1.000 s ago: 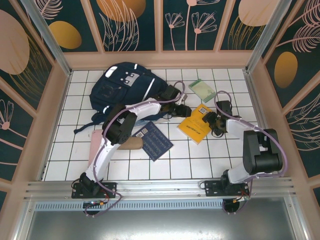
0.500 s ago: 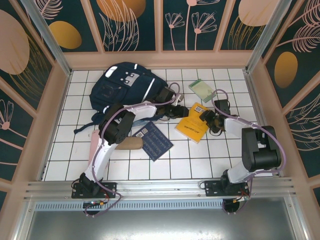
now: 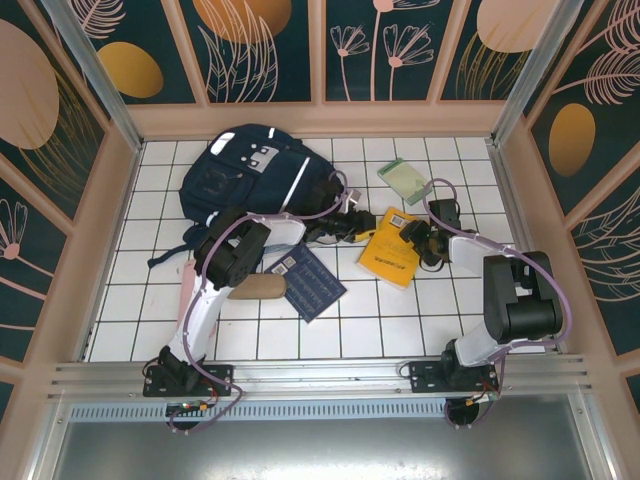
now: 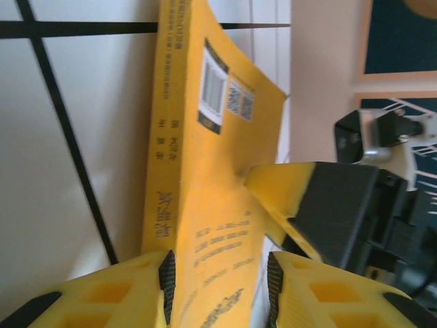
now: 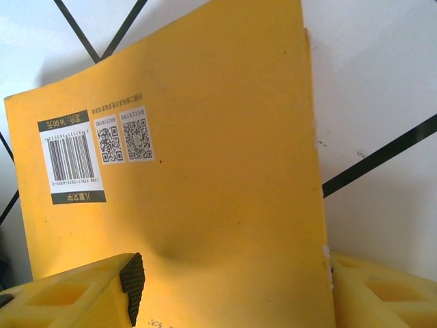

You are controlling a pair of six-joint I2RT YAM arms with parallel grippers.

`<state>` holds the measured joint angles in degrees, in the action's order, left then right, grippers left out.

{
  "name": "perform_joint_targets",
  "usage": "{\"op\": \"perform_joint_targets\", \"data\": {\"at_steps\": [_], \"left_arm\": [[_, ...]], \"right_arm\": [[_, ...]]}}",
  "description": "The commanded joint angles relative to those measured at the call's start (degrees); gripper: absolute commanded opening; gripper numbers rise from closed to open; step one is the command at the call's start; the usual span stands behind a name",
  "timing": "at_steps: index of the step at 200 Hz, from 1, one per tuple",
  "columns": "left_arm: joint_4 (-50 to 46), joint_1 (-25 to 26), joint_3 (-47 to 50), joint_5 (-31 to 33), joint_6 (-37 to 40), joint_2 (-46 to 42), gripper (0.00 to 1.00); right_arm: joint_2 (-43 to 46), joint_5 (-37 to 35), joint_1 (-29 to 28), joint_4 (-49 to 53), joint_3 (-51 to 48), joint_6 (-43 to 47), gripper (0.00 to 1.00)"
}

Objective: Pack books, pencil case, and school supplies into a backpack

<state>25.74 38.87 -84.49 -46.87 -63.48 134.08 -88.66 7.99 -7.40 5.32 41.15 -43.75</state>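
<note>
Reads as a hand-over of the thin yellow paperback book, tilted over the white tiled table between the two arms, just right of the large navy-blue fabric backpack and not yet in it. Pinched at its open edge by the right gripper, one pad against the dimpled back cover, the other at the page edge. Straddled at the spine end by the left gripper, yellow fingers close on either side. Impossible to tell between pressing and merely flanking there.

To do this well:
- Close the left jaws squarely across the spine, deep enough to catch cover and pages together, not the cover alone.
- Keep the right pinch firm until sure of the left grip, then let go without dragging the cover.
- Avoid pulling in opposite directions: risk of bowing and slipping with so thin a paperback.
- Carry the book spine-first toward the backpack, low over the tiles, clear of the navy book and the tan oblong pouch lying nearer the arm bases.
- Check first for an open mouth on the backpack facing the approach, not judgeable from above here.
- Leave the small green book, beyond the yellow one, for a later trip.
</note>
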Motion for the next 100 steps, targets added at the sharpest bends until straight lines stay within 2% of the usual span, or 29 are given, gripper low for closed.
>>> {"op": "perform_joint_targets", "data": {"at_steps": [1,12,29,36,67,100], "left_arm": [[8.6,3.0,0.2,-7.4,-6.5,-0.7,0.42],[4.9,2.9,-0.6,-6.6,-4.5,-0.4,0.43],[9.5,3.0,0.2,-7.6,-8.3,0.4,0.42],[8.2,2.9,-0.1,-7.4,-7.7,0.5,0.42],[-11.7,2.2,-4.5,-1.3,7.5,-2.8,0.43],[-20.4,0.1,-6.5,4.1,13.4,-5.8,0.43]], "right_arm": [[0.9,5.9,-1.6,-3.8,-0.5,-0.2,0.66],[0.9,5.9,-1.6,-4.0,-0.7,-0.2,0.66],[0.9,6.3,-1.6,-4.4,-0.9,-0.5,0.66],[0.9,6.4,-1.6,-4.4,-0.8,-0.4,0.66],[1.0,5.8,-1.6,-3.4,-0.5,0.0,0.66],[0.6,4.1,-1.8,-1.3,0.2,1.1,0.66]]}}
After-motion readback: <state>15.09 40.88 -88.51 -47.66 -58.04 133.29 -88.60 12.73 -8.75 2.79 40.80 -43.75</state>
